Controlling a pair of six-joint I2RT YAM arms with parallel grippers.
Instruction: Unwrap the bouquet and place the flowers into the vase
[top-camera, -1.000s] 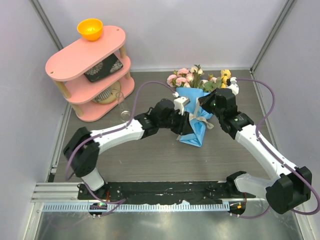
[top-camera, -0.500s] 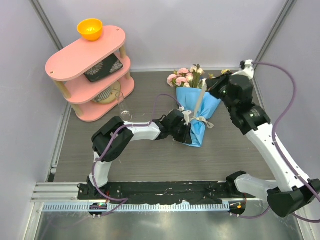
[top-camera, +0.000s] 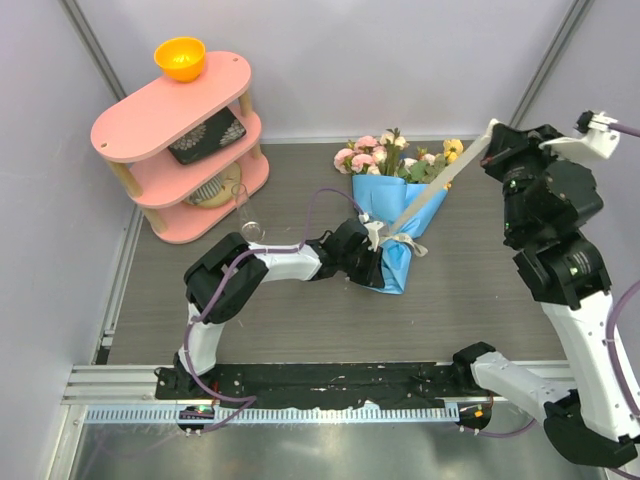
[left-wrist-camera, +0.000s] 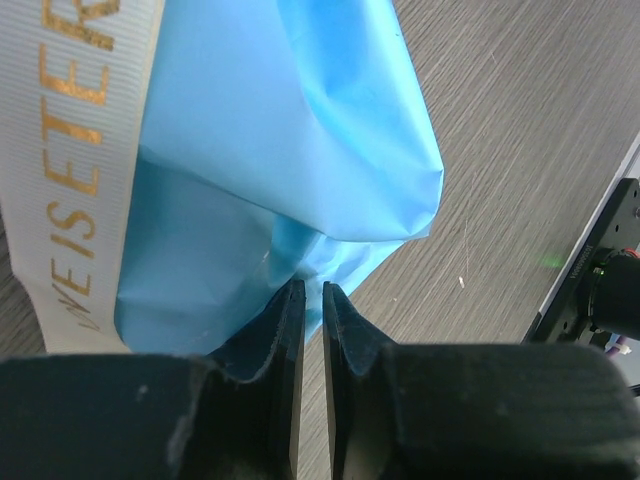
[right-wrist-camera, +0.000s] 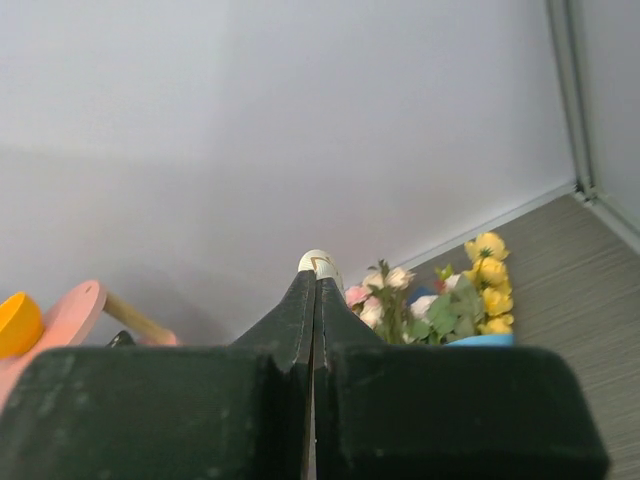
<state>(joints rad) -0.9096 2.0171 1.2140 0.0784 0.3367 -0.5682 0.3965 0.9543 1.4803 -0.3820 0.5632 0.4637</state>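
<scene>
1. Blue paper wraps the bouquet, which lies flat in the middle of the grey table. The cone's narrow end faces the arms, and the flowers point at the back wall.
2. The left gripper is low at that narrow end. Its jaws are squeezed to a thin slit, with a fold of the blue paper nipped right at the tips.
3. The right gripper is raised on the right side, jaws pressed fully together on the end of the cream ribbon.
4. That ribbon runs in a straight diagonal line from the knot on the cone up to the right claw, passing over the paper's upper edge and the yellow blooms. The left wrist view shows gold lettering on it.
5. The vase is a slim clear tube standing off to the left, well apart from the bouquet. It's just beside the bottom tier of the pink shelf.
6. The left arm's elbow sits in front of the vase and the arm's purple cable loops up between the vase and the bouquet, so that side is kinda crowded.
7. On the shelf, an orange bowl sits on top and a dark patterned dish on the middle tier.
</scene>
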